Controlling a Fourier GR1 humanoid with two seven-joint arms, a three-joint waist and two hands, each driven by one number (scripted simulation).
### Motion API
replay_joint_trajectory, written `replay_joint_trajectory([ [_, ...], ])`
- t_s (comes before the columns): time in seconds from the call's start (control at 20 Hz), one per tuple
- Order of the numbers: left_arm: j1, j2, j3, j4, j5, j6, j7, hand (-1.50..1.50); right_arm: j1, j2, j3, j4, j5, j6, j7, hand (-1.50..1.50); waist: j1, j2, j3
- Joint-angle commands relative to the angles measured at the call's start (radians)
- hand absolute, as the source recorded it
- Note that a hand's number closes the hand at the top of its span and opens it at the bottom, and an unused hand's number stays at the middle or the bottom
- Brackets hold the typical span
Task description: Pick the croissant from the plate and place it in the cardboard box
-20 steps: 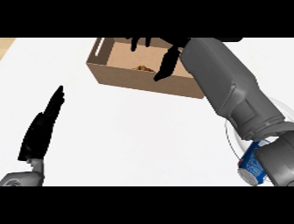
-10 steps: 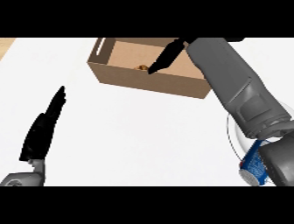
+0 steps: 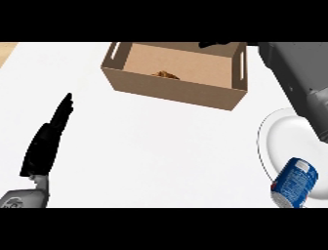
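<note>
Right hand [image 3: 217,44] has lifted clear; croissant [image 3: 166,74] lies in the cardboard box [image 3: 195,93].
Withdraw straight up, missing the box wall (its fingers' state unclear; left hand [image 3: 48,139] rests open).

right robot hand [image 3: 216,44] pulled back out of cardboard box [image 3: 177,73] | croissant [image 3: 166,74] now uncovered inside

The croissant [image 3: 166,74] lies inside the box [image 3: 174,90] at the counter's [image 3: 159,146] far side. A plate [image 3: 286,141] sits nearer, right, beside a can [image 3: 294,182].
</note>
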Motion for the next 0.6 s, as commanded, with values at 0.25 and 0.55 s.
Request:
replay_joint_trajectory([
  [0.25,-0.038,-0.032,-0.033,-0.002,-0.022,0.016,0.02,0.0,0.046,-0.21,-0.08,0.005,-0.073,0.08,0.042,-1.5,0.013,0.023,0.004],
  [0.55,-0.028,-0.011,-0.022,-0.026,0.0,-0.012,0.009,0.0,0.1,-0.301,-0.059,-0.014,-0.05,0.174,0.006,-1.5,0.048,0.032,0.006],
])
